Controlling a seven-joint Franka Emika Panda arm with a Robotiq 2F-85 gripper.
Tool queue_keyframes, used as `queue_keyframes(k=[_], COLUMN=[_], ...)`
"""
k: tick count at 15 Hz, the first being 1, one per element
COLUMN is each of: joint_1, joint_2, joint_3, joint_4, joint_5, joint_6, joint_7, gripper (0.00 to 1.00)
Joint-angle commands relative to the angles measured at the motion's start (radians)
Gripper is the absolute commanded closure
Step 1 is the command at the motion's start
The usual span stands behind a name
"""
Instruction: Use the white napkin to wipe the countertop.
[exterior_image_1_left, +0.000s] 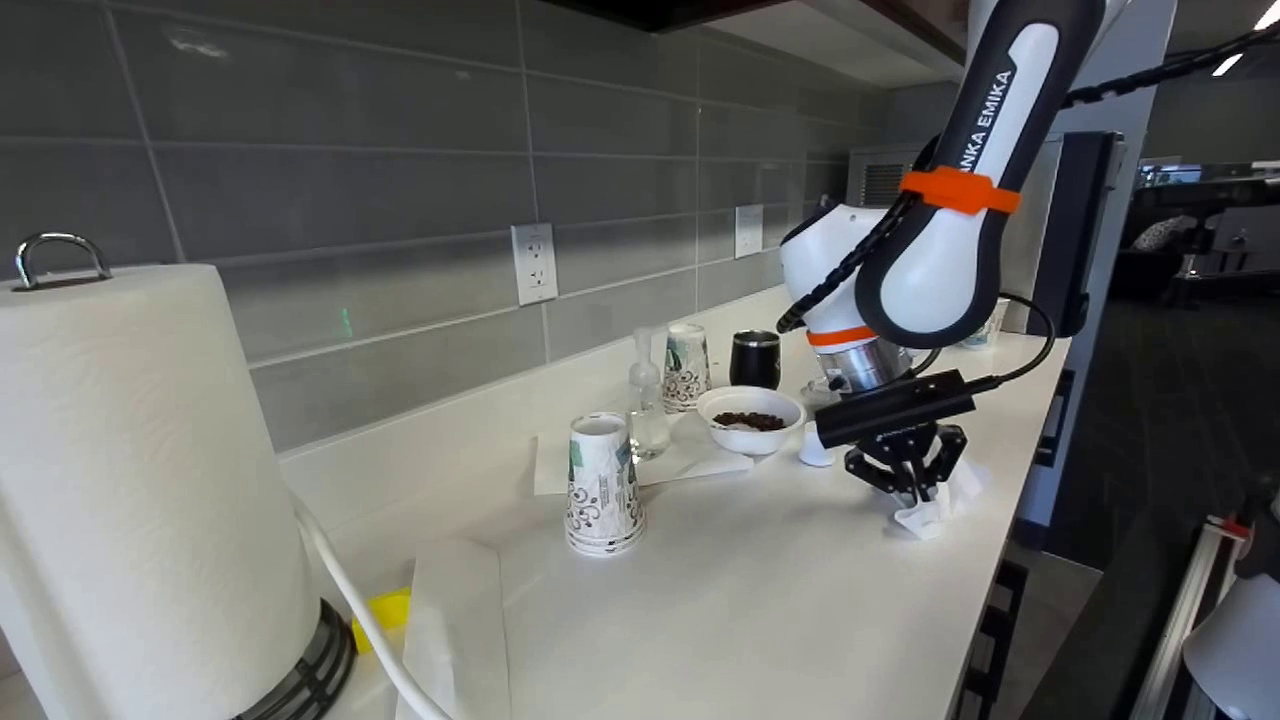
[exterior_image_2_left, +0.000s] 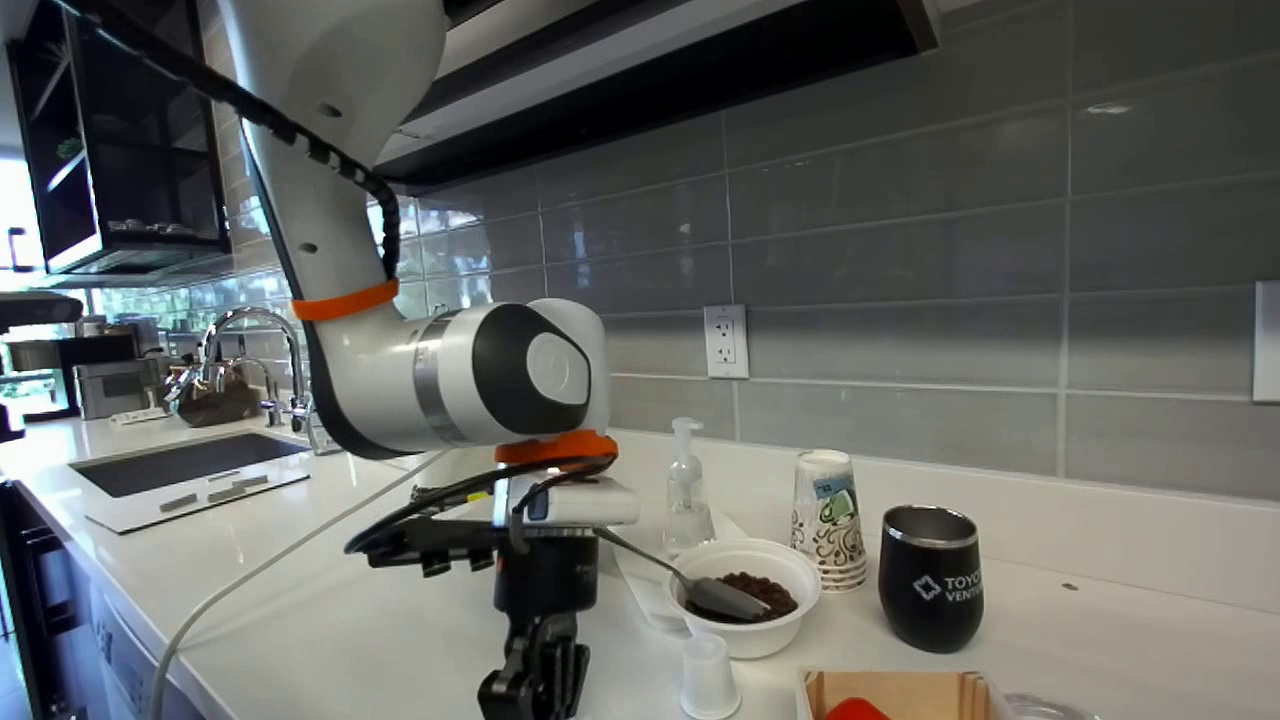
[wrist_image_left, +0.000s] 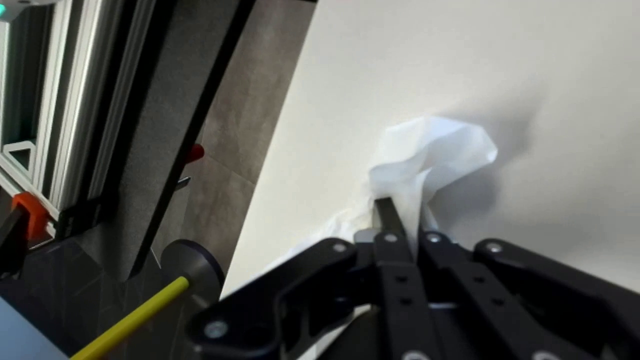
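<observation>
The white napkin (exterior_image_1_left: 930, 515) is crumpled and pinched in my gripper (exterior_image_1_left: 915, 492), low over the off-white countertop (exterior_image_1_left: 760, 620) near its front edge. In the wrist view, folds of the napkin (wrist_image_left: 437, 150) stick out past the fingertips of the gripper (wrist_image_left: 404, 215), and more of it trails at the left behind a finger. The fingers are shut on it. The napkin seems to touch the countertop (wrist_image_left: 350, 75), with a shadow at its right. In an exterior view the gripper (exterior_image_2_left: 535, 690) is cut by the bottom edge and the napkin is out of view.
A white bowl of brown bits (exterior_image_2_left: 760, 640) with a spoon, a small white cup (exterior_image_2_left: 708, 680), a black tumbler (exterior_image_2_left: 930, 580) and a soap pump (exterior_image_2_left: 687, 500) stand wallward of the gripper. Stacked paper cups (exterior_image_1_left: 603, 490) and a paper-towel roll (exterior_image_1_left: 150, 480) stand farther along.
</observation>
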Motion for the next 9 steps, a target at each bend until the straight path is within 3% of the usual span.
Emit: queue_keyframes(k=[1,9], joint_1=[-0.037,-0.005], joint_2=[0.068,0.086], joint_3=[-0.039,0.011], joint_4=[0.002,0.043], joint_5=[-0.134,-0.076], joint_6=[0.137,0.396], joint_7=[0.157,0.186], gripper=[1.00,1.00])
